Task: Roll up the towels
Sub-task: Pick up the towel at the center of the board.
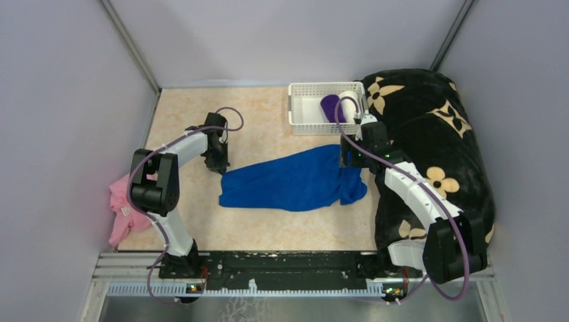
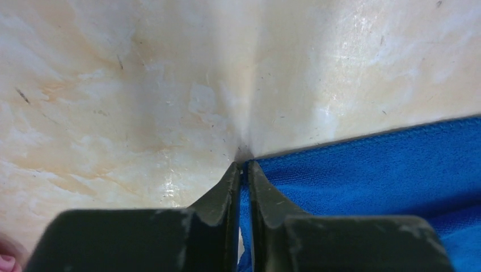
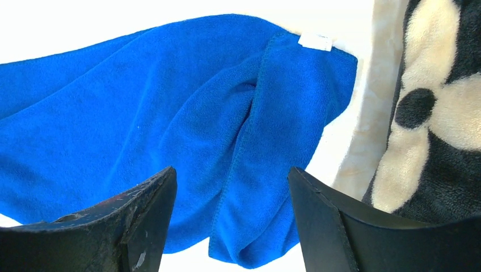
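The bright blue towel (image 1: pixel 295 181) lies spread lengthwise on the marbled tabletop (image 1: pixel 268 228), its right end folded and bunched. My left gripper (image 1: pixel 220 168) sits at the towel's upper left corner. In the left wrist view the gripper (image 2: pixel 243 164) has its jaws pinched together on a fold of blue towel (image 2: pixel 385 170). My right gripper (image 1: pixel 350 161) hangs open over the towel's right end; in the right wrist view it (image 3: pixel 232 175) stands wide above the blue towel (image 3: pixel 142 113), touching nothing. A rolled dark purple towel (image 1: pixel 330 107) and a cream-white towel (image 1: pixel 349 99) lie in the basket.
A white slatted basket (image 1: pixel 293 107) stands at the back centre. The big black plush blanket (image 1: pixel 429 134) with beige flowers fills the right side, close under the right arm, and shows in the right wrist view (image 3: pixel 442 113). A pink cloth (image 1: pixel 122 208) lies at the left edge.
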`<state>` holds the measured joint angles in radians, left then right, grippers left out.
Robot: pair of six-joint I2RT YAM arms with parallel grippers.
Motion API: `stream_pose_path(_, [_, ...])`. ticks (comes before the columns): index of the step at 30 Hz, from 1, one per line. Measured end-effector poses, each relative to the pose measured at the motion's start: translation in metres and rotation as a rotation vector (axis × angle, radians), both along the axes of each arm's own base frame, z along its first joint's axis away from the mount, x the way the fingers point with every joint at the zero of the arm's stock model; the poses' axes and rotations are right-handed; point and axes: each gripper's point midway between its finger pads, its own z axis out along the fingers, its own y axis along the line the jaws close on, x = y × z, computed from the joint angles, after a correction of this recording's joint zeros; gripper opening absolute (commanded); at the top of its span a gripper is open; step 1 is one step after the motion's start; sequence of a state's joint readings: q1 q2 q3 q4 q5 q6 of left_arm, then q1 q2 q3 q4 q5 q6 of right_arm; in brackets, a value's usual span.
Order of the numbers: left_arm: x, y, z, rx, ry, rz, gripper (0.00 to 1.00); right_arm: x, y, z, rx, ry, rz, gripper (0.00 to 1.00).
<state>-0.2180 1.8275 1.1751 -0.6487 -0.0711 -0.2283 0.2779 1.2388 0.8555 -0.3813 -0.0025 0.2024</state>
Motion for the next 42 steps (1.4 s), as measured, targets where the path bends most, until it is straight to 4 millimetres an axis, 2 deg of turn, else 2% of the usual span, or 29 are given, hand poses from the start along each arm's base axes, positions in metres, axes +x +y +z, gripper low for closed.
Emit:
stream_pose_path(1, [-0.001,0.000,0.000,-0.003,0.002,0.003,0.01,0.000,0.000,0.000,0.001,0.000,0.001,0.71])
stream_pose_path(5, [-0.001,0.002,0.002,-0.006,-0.003,0.013,0.00,0.000,0.001,0.000,0.005,0.001,0.005,0.71])
stream_pose_path(8, [-0.004,0.012,0.003,0.015,-0.006,0.034,0.00,-0.001,0.002,0.000,0.006,0.002,0.007,0.69])
stream_pose_path(12, [-0.012,0.043,0.009,0.090,-0.002,0.103,0.00,0.001,0.002,-0.005,0.002,0.017,0.010,0.66])
stream_pose_path(15, [-0.008,0.071,0.026,0.152,-0.052,0.170,0.00,0.003,0.002,-0.018,-0.016,0.061,0.014,0.62])
stream_pose_path(18, [-0.005,0.087,0.039,0.195,-0.097,0.212,0.00,0.007,0.003,-0.030,-0.032,0.101,0.020,0.58])
stream_pose_path(21, [-0.002,0.089,0.046,0.203,-0.127,0.214,0.00,0.017,0.006,-0.035,-0.042,0.114,0.021,0.53])
stream_pose_path(25, [-0.005,0.089,0.043,0.203,-0.123,0.207,0.00,0.033,0.013,-0.034,-0.085,0.083,0.021,0.45])
stream_pose_path(31, [-0.005,0.089,0.043,0.201,-0.120,0.202,0.00,0.073,0.057,-0.024,-0.189,-0.018,0.049,0.37])
stream_pose_path(32, [-0.005,0.089,0.043,0.200,-0.121,0.201,0.00,0.074,0.059,-0.025,-0.193,-0.020,0.050,0.36])
stream_pose_path(36, [-0.006,0.089,0.042,0.200,-0.120,0.200,0.00,0.085,0.070,-0.044,-0.276,-0.009,0.031,0.32])
stream_pose_path(42, [-0.006,0.088,0.042,0.194,-0.121,0.196,0.00,0.090,0.068,-0.076,-0.387,0.039,0.002,0.31])
